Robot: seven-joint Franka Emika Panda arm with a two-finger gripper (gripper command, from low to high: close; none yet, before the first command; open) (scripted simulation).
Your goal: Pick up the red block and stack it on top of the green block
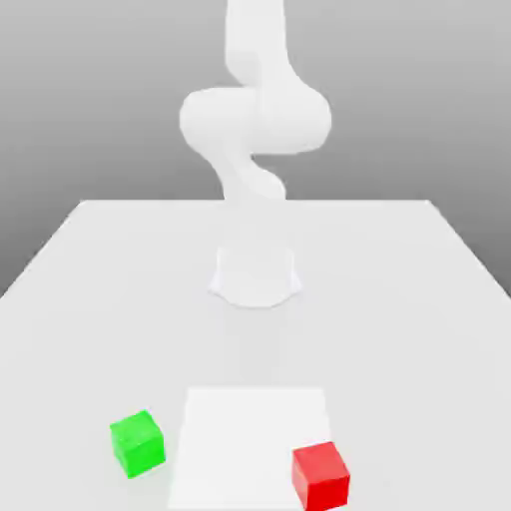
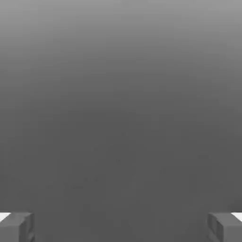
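Nearest in the exterior view is the red block, low down and toward the exterior view's right — it sits at the corner of a pale square patch, overlapping its edge in the picture, and is turned a little, so that its top and two side faces show. Slightly farther back, toward the exterior view's left, the green block rests on the table, also turned at an angle, near the patch but apart from it. The two blocks stand well apart, with most of the patch between them, and nothing is stacked on the green one. Farther off, the white arm rises from its round base on the table, in front of a grey background. In the hand view the gripper stands wide open — its two fingers far apart, with nothing held between them
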